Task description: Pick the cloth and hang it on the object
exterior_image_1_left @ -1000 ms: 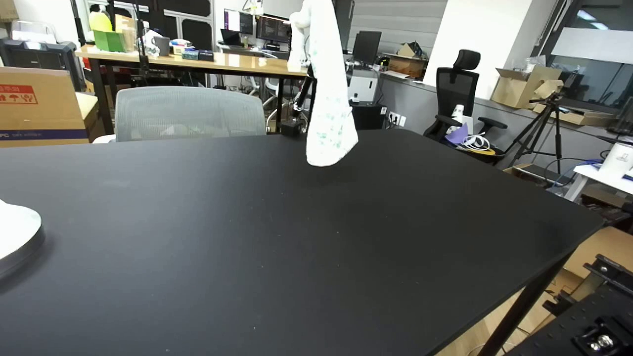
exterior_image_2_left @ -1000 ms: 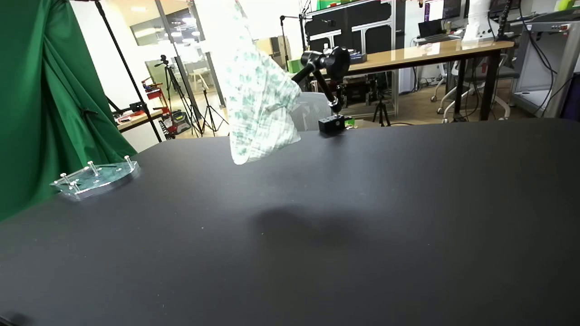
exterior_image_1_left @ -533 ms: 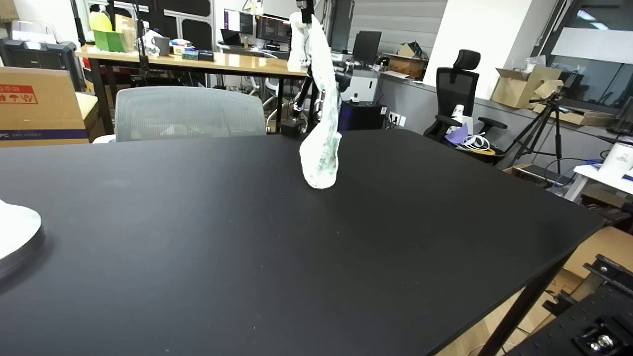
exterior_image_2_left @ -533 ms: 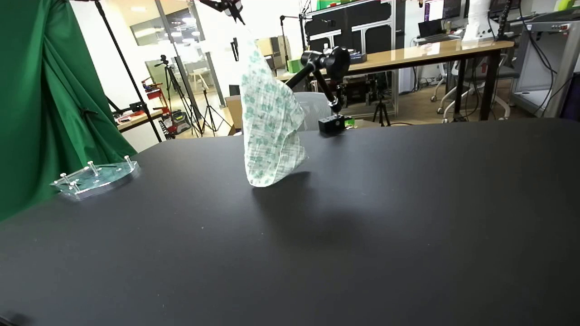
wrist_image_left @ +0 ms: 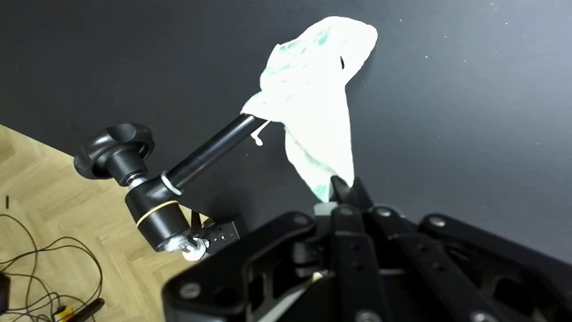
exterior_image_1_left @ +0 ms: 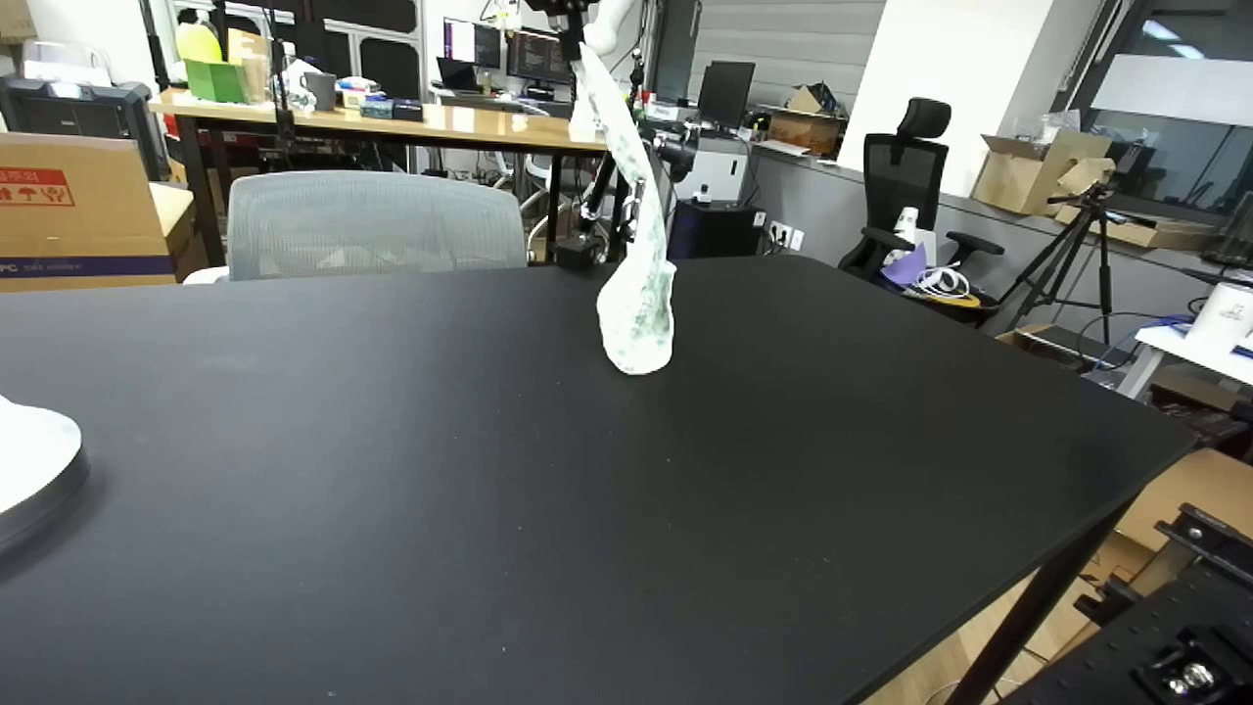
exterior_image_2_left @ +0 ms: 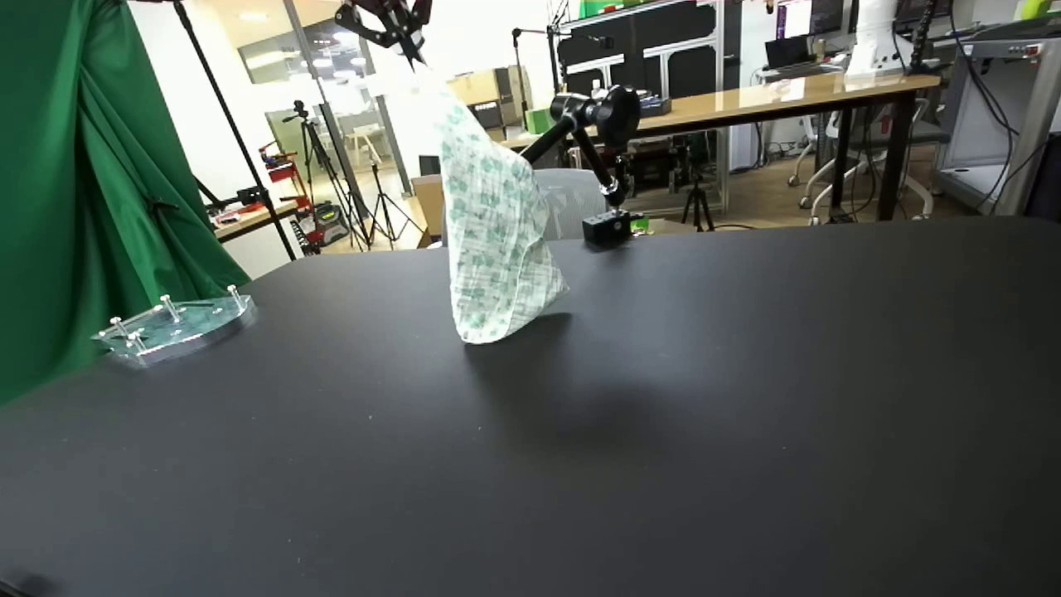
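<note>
White with a green print, the cloth [exterior_image_2_left: 501, 240] hangs down from the pincer [wrist_image_left: 347, 187], and in the wrist view it covers the end of the rod [wrist_image_left: 214, 150] that belongs to the black stand [exterior_image_2_left: 595, 159]. The jaws of the pincer are pressed together, with one corner of the cloth between them. The lower hem comes near the surface [exterior_image_2_left: 704, 414]; whether it touches, I cannot tell. The end of the rod is hidden, so it is also not clear how much of the rod carries the weight.

In my judgement, the step in hand is to lay the cloth over the rod, and it seems close to release. To do this well, the pincer should go down slowly on its own side, until the held corner is lower than the rod and both sides balance. It should not pull away sideways, because so thin a cloth may slide off the hidden end. A little shift toward the knob [wrist_image_left: 114, 150] would probably make the hanging safer. Only when the held part is slack should the jaws part, gently, and then draw straight back, so that the corner does not cling.
</note>
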`<state>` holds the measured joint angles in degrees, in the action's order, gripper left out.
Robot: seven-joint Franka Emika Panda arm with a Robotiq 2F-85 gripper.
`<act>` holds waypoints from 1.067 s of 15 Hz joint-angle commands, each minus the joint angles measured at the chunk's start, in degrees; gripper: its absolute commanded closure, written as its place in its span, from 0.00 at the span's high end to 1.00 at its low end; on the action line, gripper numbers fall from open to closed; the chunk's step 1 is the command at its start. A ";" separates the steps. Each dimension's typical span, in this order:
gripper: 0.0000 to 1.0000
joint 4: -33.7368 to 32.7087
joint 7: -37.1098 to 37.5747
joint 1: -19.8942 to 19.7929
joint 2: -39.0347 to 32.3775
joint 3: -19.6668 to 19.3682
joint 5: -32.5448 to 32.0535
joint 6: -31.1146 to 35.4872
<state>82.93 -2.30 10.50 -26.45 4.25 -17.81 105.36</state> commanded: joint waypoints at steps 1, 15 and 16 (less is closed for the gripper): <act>0.00 -4.37 2.85 1.94 -2.49 0.12 0.31 -2.58; 0.00 -8.28 3.90 4.57 -13.72 0.00 2.02 -3.66; 0.00 -8.51 3.92 4.65 -14.41 -0.01 2.04 -3.83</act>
<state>77.96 0.12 14.37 -38.20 4.70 -16.46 104.09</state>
